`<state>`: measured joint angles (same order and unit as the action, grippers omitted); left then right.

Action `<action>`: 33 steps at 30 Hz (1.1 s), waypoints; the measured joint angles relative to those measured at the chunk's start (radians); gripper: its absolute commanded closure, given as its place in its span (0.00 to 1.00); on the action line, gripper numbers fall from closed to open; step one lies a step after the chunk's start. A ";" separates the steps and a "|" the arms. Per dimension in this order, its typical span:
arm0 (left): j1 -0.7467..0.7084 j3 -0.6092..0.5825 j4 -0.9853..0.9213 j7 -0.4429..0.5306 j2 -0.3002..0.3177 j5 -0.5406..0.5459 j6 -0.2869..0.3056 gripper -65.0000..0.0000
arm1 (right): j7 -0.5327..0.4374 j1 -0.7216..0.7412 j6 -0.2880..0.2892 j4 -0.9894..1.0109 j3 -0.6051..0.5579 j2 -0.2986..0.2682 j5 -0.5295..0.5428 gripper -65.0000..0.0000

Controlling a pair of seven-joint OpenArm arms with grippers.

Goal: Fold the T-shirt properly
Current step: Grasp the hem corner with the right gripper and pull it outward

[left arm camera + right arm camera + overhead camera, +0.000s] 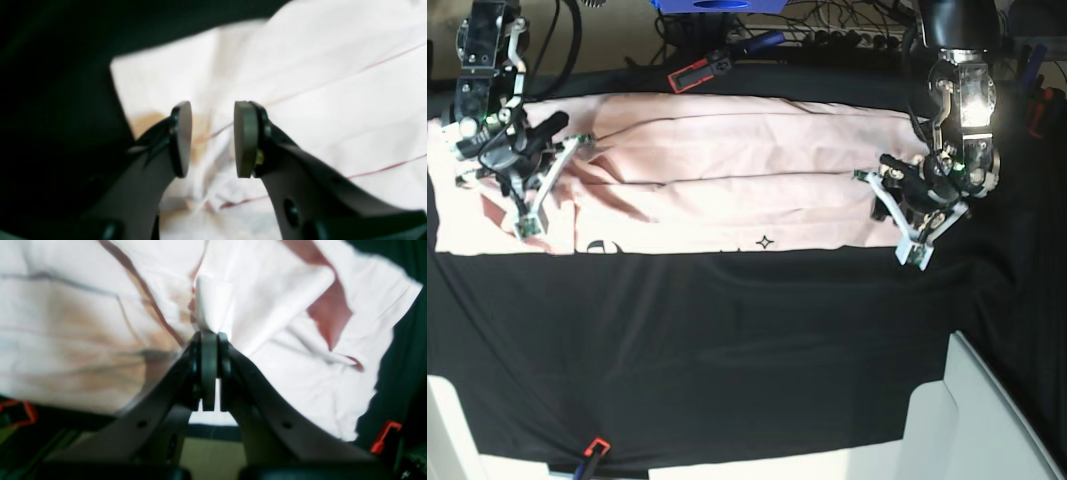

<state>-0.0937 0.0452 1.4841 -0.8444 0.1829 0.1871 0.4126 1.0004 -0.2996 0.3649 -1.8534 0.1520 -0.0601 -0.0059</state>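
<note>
Now the large pale pink cotton T-shirt (727, 170) lies as a long folded band across the far part of the black table cloth (727, 340). On the base view's left, the right gripper (209, 336) has its narrow pads pressed together on a pinched fold of the shirt. On the other end, the left gripper (212, 138) stands with its pads apart, above the shirt's edge, holding nothing
</note>
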 measured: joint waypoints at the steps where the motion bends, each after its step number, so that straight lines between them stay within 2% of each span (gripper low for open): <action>1: 0.002 0.001 0.000 0.000 0.000 -0.003 0.000 0.67 | 0.000 -0.009 0.000 -0.009 -0.002 0.000 -0.002 1.00; 13: -0.001 0.005 0.000 -0.001 0.002 -0.007 -0.007 0.67 | 0.005 -0.077 -0.006 -0.047 -0.006 0.060 -0.006 1.00; 25: -0.001 0.005 -0.001 -0.001 0.000 -0.007 -0.008 0.67 | 0.025 -0.077 -0.007 -0.047 -0.006 0.079 0.000 0.98; 28: 0.001 0.005 -0.010 0.000 0.000 -0.006 -0.008 0.67 | 0.097 -0.080 -0.007 -0.047 -0.006 0.103 -0.004 0.89; 31: 0.001 0.004 -0.044 -0.001 0.000 -0.008 -0.007 0.67 | 0.136 -0.076 0.001 -0.051 -0.006 0.113 0.002 0.73; 33: -0.005 0.005 -0.051 -0.001 0.001 -0.008 -0.008 0.67 | 0.137 -0.075 0.001 -0.078 -0.003 0.113 0.000 0.67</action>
<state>-0.0982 0.0498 1.4326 -0.8452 0.1837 0.1791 0.4049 1.1374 -0.3748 0.3656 -1.9316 0.1490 0.0525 -0.0063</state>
